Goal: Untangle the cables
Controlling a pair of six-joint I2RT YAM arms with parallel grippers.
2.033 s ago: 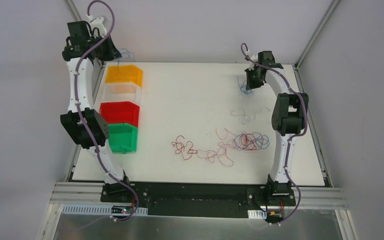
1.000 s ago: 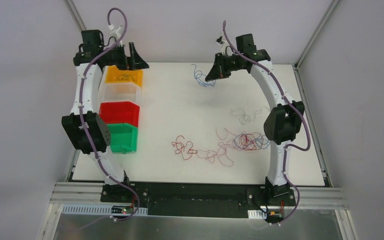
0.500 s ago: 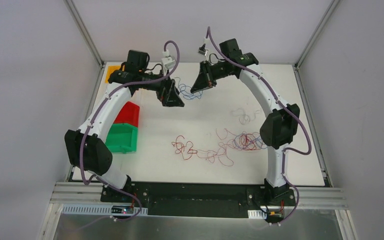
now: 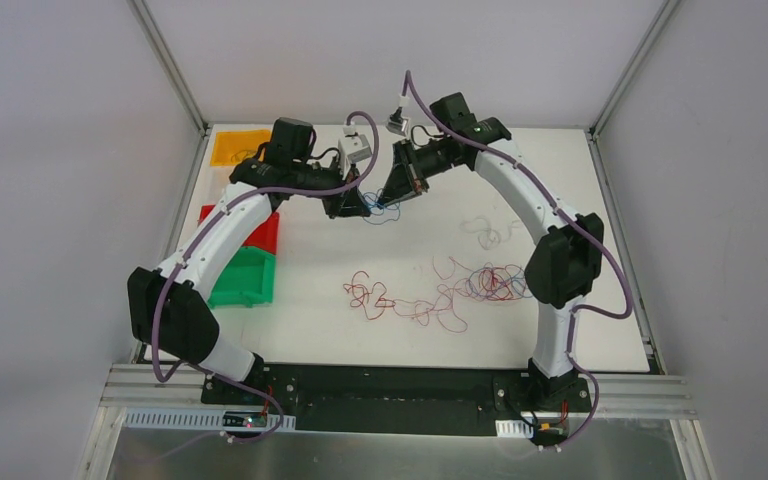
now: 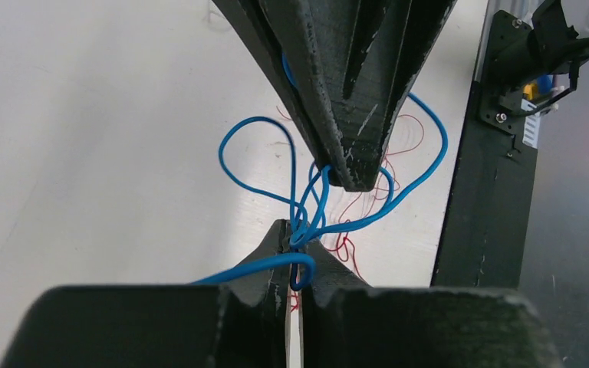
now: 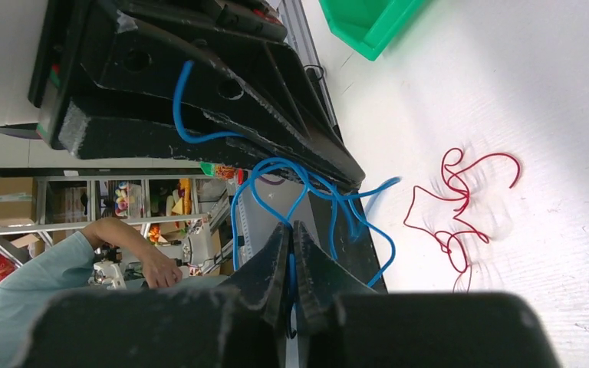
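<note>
White tabletop (image 4: 380, 340) inside a grey-walled cell with aluminium framing. Bins sit along its left edge: orange bin (image 4: 232, 146) farthest, red bin (image 4: 263, 231) in the middle, green bin (image 4: 243, 280) nearest. The left arm crosses over the row, so whatever lies between orange and red is hidden. A thin dark squiggle shows in the orange bin, possibly a wire, but it is too small to be sure.

Both arms arch inward and meet above the far middle of the tabletop. Left pincer (image 4: 357, 207) and right pincer (image 4: 397, 192) point at each other, tips almost touching.

Left wrist view: the left fingers are pressed together on the blue cable (image 5: 261, 265). It crosses the seam at their tips and runs in several loops to the tip of the right pincer.

Right wrist view: the right fingers are likewise closed, with a blue strand pinched in the seam and loops spreading to the left pincer opposite. One small blue bundle is thus held in the air between the two pincers, raised above the tabletop.

Other cables lie on the tabletop, nearer the arm bases. Main tangle (image 4: 493, 283), red, blue and purple mixed, sits right of centre beside the right arm's elbow. A red cable (image 4: 368, 296) lies crumpled to its left, with thin reddish strands trailing between the two. A pale cable (image 4: 487, 232) lies apart, farther back.
</note>
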